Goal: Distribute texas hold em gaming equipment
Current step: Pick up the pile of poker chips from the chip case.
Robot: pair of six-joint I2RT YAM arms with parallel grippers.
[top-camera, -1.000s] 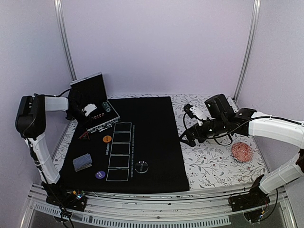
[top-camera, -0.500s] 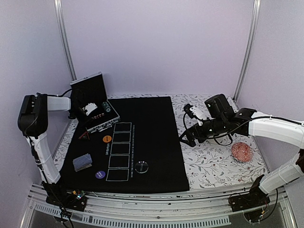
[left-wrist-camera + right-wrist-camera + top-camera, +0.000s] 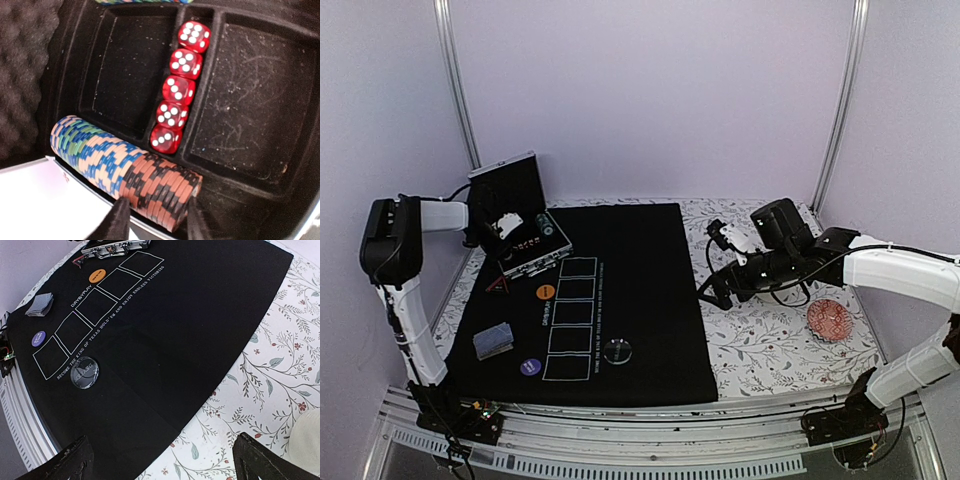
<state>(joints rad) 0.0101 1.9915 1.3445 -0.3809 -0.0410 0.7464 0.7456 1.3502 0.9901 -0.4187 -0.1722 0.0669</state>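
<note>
Black-fingered left gripper (image 3: 156,202) straddles the red-brown end of the poker chips (image 3: 110,160), lower left in the case (image 3: 250,100); whether it clamps them is unclear. Jaws wide apart, the right gripper (image 3: 162,440) hangs above the desk (image 3: 280,370), bottom edge.

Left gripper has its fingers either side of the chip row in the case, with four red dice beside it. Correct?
No: the left wrist view shows five red dice, not four. The rest holds: the left gripper has its fingers either side of the chip row in the case.
</note>
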